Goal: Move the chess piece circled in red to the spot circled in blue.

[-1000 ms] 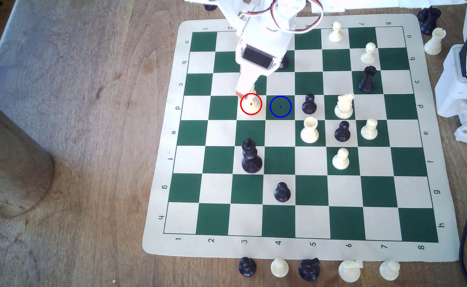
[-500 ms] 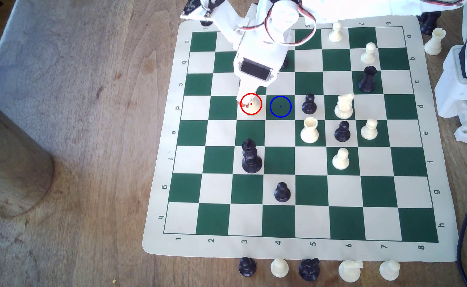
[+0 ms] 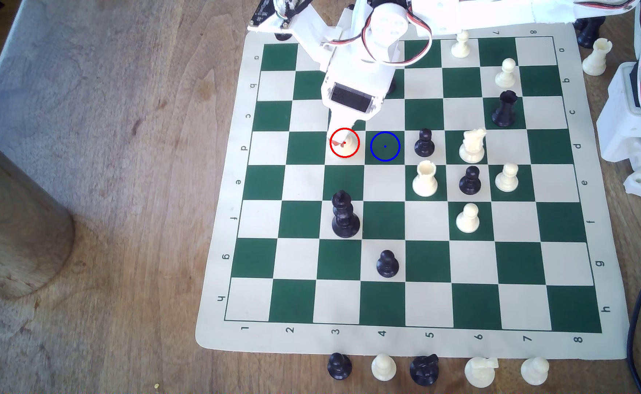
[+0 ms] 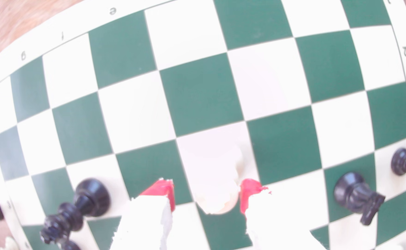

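The chess piece circled in red point(image 3: 345, 150) is cream and stands on a cream square; the arm hides most of it in the exterior view. My gripper point(image 3: 340, 142) is lowered over it. In the wrist view the piece point(image 4: 217, 182) sits between the red-tipped fingers point(image 4: 163, 192) of the open gripper point(image 4: 206, 195). One pad is against the piece, and a gap remains at the other. The spot circled in blue point(image 3: 385, 146) is the bare dark green square just to the exterior view's right of the piece.
A black pawn point(image 3: 424, 143) stands one square beyond the blue spot, with a cream knight point(image 3: 472, 146) and a cream rook point(image 3: 424, 179) nearby. A black king point(image 3: 344, 214) stands two rows nearer the camera. Spare pieces line the mat's front edge point(image 3: 406, 350). A wooden cylinder point(image 3: 15, 227) stands far left.
Over the last second the gripper has come down and forward, so its red tips now sit inside the red ring around the piece. The piece has not moved.
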Robot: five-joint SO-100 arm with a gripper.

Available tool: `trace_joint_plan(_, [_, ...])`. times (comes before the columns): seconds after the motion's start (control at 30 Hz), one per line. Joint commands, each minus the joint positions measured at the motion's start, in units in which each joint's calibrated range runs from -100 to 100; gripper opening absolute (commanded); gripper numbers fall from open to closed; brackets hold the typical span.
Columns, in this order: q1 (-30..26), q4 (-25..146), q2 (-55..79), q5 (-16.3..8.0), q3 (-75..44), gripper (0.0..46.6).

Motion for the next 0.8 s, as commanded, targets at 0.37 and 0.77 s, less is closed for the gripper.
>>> trace_joint_plan(0.37, [-0.5,-0.8,-0.3,0.0,-6.3,1.6])
trace_joint_plan(0.77, [-0.1,5.4,-6.5,-1.7,-14.5,1.5])
